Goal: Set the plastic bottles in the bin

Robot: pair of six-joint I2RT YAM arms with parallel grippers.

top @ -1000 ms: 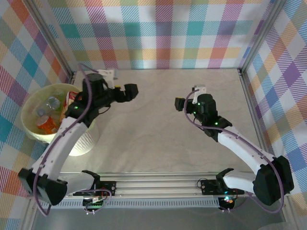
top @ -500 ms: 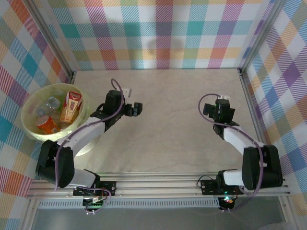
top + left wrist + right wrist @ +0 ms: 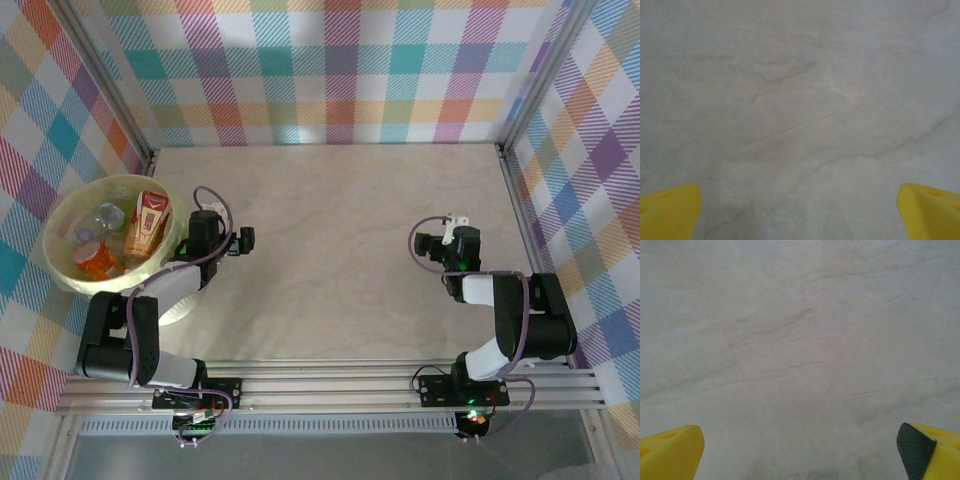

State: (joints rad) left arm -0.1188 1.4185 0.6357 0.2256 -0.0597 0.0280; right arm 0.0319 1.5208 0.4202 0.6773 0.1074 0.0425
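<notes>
Pale table (image 3: 340,250), plastic bottles (image 3: 100,258) inside bin (image 3: 100,183)

One bin (image 3: 50,245) stands just left of the left gripper (image 3: 240,241). In it, three plastic bottles (image 3: 150,222) can be told apart: two clear and one with an orange label. Any lying beneath them cannot be counted. There are two arms, two grippers counting the right gripper (image 3: 425,248), and one table (image 3: 330,230).
</notes>
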